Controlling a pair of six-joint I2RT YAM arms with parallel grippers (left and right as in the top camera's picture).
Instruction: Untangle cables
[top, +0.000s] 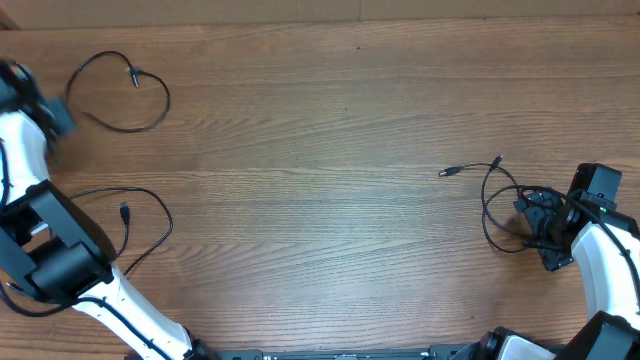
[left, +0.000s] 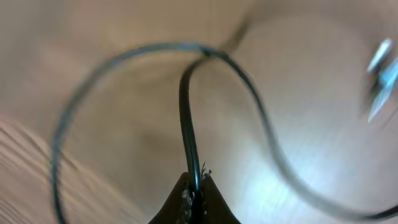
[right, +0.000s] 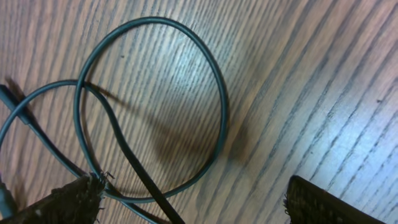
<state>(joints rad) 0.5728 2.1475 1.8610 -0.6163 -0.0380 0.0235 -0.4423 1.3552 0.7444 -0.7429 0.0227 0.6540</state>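
Three thin black cables lie apart on the wooden table. One cable (top: 120, 128) forms a loop at the far left. My left gripper (top: 60, 115) is shut on the end of this loop; in the left wrist view, the jaws (left: 196, 198) pinch the cable (left: 186, 106). A second cable (top: 160, 215) lies at the left near the arm's base. The third cable (top: 488, 205) is coiled at the right with its plug ends (top: 447, 172) pointing left. My right gripper (top: 535, 218) is open over this coil; its jaws (right: 199, 202) straddle the cable's loop (right: 221, 106).
The wooden table (top: 330, 120) fills the view. The left arm's white links (top: 60, 265) stand at the lower left. The right arm (top: 600, 250) is at the lower right by the table's edge.
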